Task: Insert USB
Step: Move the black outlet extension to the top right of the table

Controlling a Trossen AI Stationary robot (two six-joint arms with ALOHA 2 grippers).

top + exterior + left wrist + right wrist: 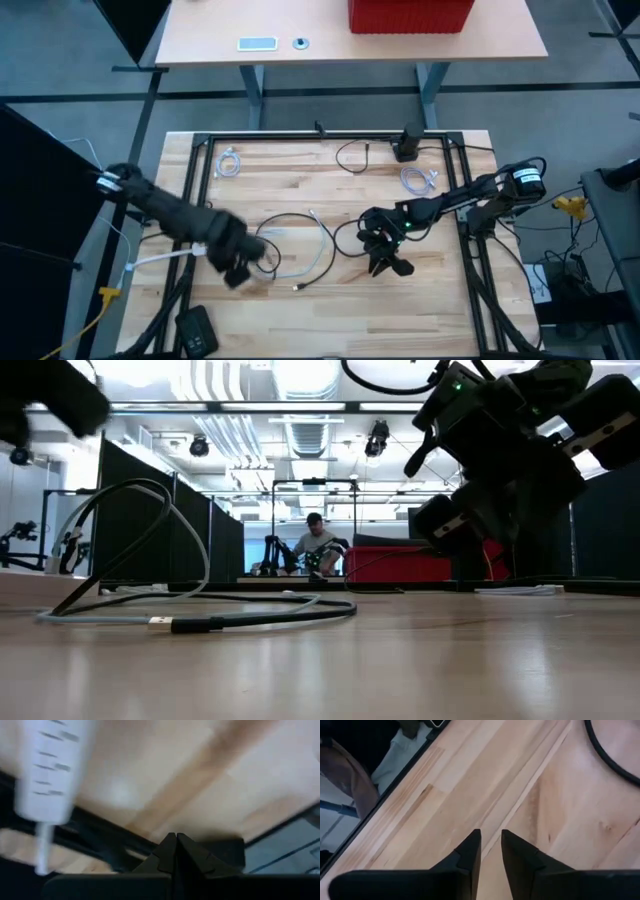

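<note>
A black and a white cable (295,245) lie looped on the wooden table's middle. One metal USB plug (297,287) rests on the wood near the front; the low view shows this plug (160,623) lying flat. My left gripper (240,268) hovers just left of the loops, and its fingers (176,851) are shut with nothing between them. My right gripper (388,258) hangs right of the loops above bare wood. A narrow gap shows between its fingers (491,845), and nothing is in it. A black cable (612,757) lies beyond them.
A black block (407,145) stands at the table's far edge beside a thin black cable (355,155). Coiled white cables lie at the far left (230,160) and far right (420,180). A black box (195,330) sits at the near left corner. A black frame (200,190) rims the table.
</note>
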